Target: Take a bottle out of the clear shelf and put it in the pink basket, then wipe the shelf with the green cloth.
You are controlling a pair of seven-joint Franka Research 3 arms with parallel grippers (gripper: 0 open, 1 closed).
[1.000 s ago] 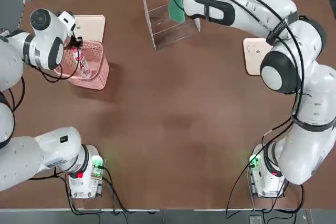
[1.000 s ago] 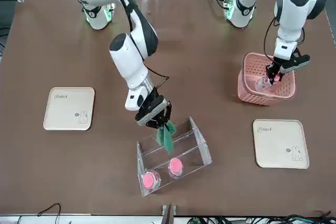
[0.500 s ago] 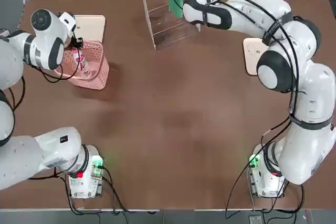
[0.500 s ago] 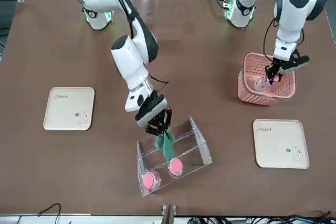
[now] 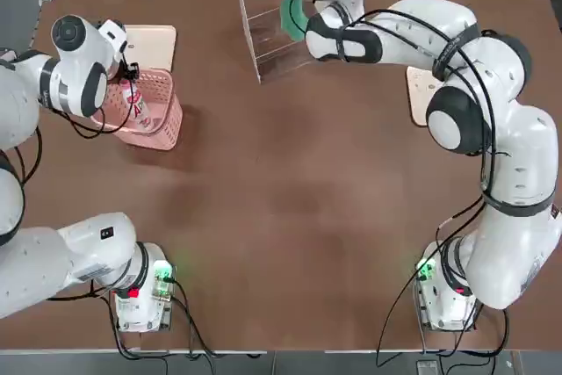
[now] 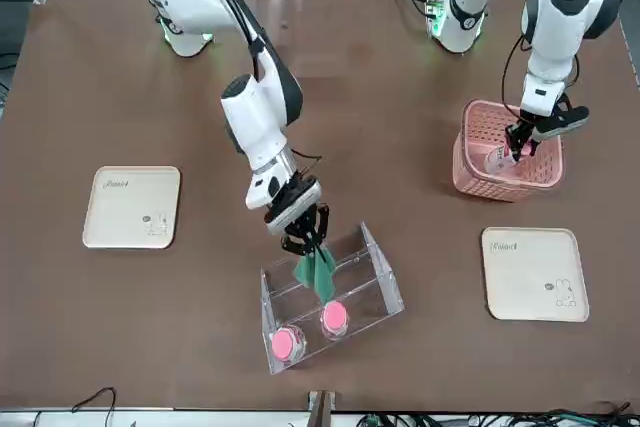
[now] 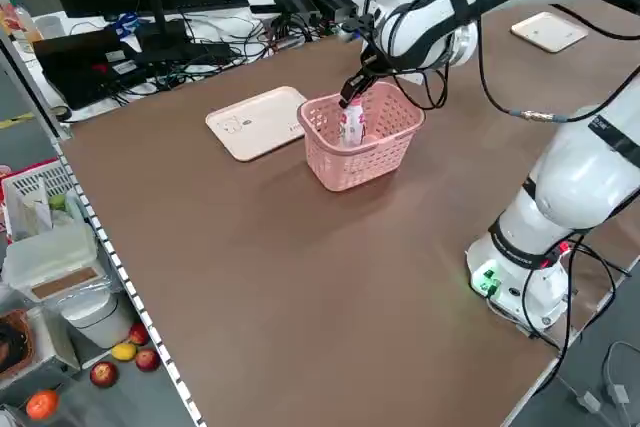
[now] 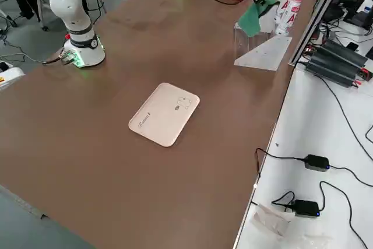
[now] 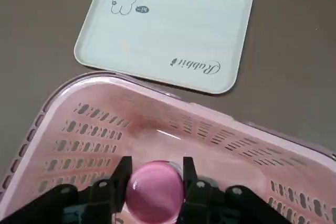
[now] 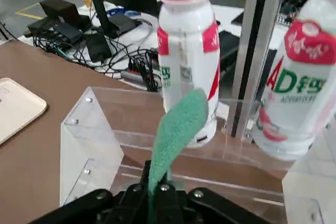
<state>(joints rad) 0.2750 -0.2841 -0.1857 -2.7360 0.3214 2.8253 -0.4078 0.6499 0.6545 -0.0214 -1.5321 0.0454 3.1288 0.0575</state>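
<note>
The pink basket (image 5: 167, 126) stands at the left of the table. Inside it my left gripper (image 5: 132, 87) is shut on the bottle (image 5: 137, 104), upright, gripped at its pink cap (image 9: 155, 184) between the basket walls (image 9: 157, 124). At the far edge, my right gripper (image 6: 303, 242) is shut on the green cloth (image 6: 318, 273), which hangs down into the clear shelf (image 6: 385, 274). Two more pink-capped bottles (image 6: 287, 343) stand in the shelf's far tier, right behind the cloth (image 10: 178, 124) in the right wrist view.
A cream tray (image 5: 151, 41) lies just beyond the basket, and a second cream tray (image 6: 132, 207) lies at the right side of the table. Cables and power bricks run along the far edge behind the shelf (image 5: 272, 37).
My right gripper has carried the green cloth a little deeper into the shelf, toward the two bottles. The left gripper and its bottle have stayed put in the basket.
</note>
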